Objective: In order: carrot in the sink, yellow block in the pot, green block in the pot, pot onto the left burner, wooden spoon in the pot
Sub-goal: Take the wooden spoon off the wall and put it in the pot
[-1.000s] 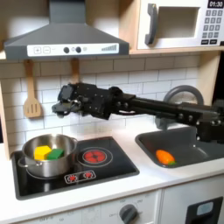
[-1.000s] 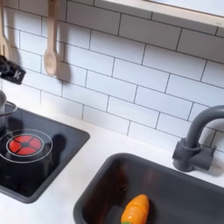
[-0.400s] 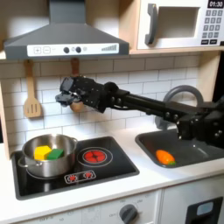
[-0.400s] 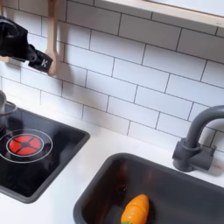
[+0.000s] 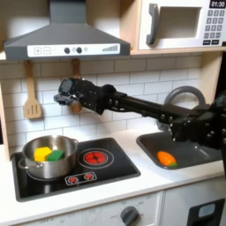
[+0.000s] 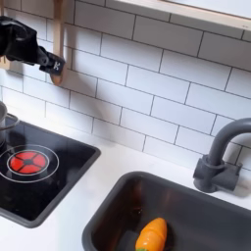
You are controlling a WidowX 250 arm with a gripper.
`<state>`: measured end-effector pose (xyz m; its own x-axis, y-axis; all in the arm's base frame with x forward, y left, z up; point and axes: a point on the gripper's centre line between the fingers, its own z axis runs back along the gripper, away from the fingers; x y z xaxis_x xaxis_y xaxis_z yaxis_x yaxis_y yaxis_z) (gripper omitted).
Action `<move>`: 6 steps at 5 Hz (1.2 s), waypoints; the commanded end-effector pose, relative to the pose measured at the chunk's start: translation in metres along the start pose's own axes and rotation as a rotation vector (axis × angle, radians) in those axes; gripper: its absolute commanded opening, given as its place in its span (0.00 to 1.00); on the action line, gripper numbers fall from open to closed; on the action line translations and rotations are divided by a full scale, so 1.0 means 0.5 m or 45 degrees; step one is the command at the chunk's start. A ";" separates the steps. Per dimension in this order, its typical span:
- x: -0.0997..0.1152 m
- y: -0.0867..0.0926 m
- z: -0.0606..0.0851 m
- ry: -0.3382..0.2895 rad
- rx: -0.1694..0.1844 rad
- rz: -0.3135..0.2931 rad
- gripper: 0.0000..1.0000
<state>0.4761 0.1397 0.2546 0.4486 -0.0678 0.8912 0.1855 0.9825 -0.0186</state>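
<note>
So, gripper (image 5: pixel 65 95) up at the tiled wall, right on the wooden spoon (image 6: pixel 58 33) hanging there; can't tell if clamped or just touching. Below, the pot (image 5: pixel 48 155) on the left burner with the yellow block (image 5: pixel 41 154) and green block (image 5: pixel 56 155) inside. Carrot (image 6: pixel 150 235) lying in the sink (image 6: pixel 123 203).

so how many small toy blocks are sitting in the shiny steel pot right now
2: a small bright yellow block on the first exterior view's left side of the shiny round steel pot, and a small green block touching it on the right. More could be hidden below the rim.
</note>
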 end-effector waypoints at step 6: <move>0.061 -0.022 -0.025 -0.166 -0.095 0.010 0.93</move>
<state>0.4976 0.1242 0.2757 0.3380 -0.0342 0.9405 0.2516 0.9663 -0.0553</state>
